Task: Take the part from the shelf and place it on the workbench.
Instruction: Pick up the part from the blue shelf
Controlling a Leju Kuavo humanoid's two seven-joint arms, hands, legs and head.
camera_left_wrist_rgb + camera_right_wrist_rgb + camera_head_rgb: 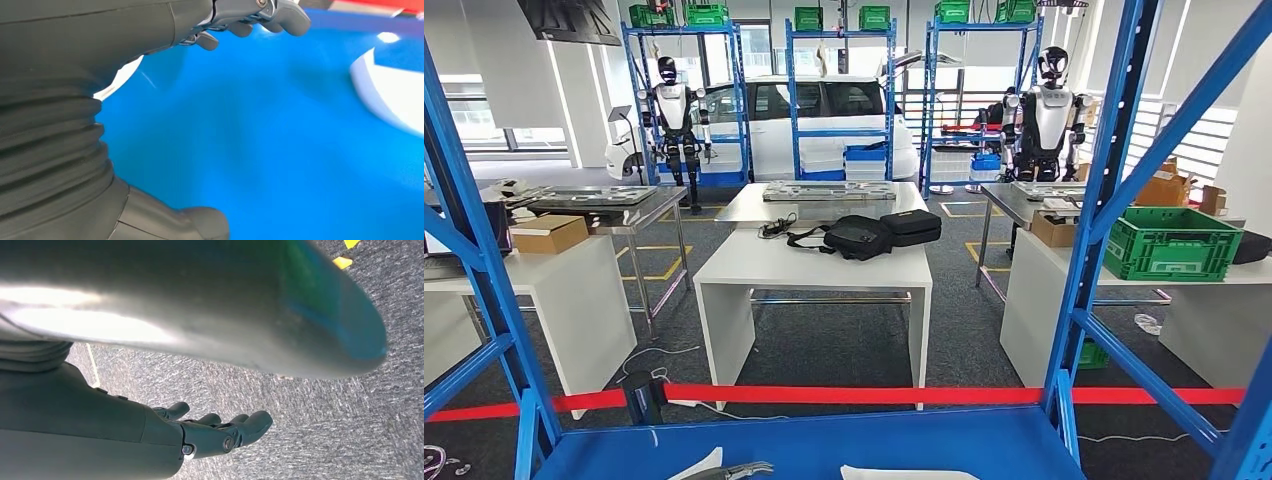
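Note:
Two white parts lie on the blue shelf board (824, 445) at the bottom of the head view, one (692, 467) at the left and one (906, 473) at the right. My left hand (740, 469) reaches in between them, low over the board. In the left wrist view its fingers (250, 20) and thumb (192, 222) are spread with only blue board between them; one white part (395, 97) lies ahead, another white part (117, 80) beside the palm. My right hand (220, 432) hangs over grey carpet, fingers stretched, holding nothing.
Blue shelf posts (1104, 200) and braces frame the view. A red tape (854, 394) runs across beyond the shelf. Past it stand a white table (814, 265) with black bags (879, 233), more tables, a green crate (1172, 243), and two humanoid robots. A blurred silvery surface (175, 315) looms beside my right hand.

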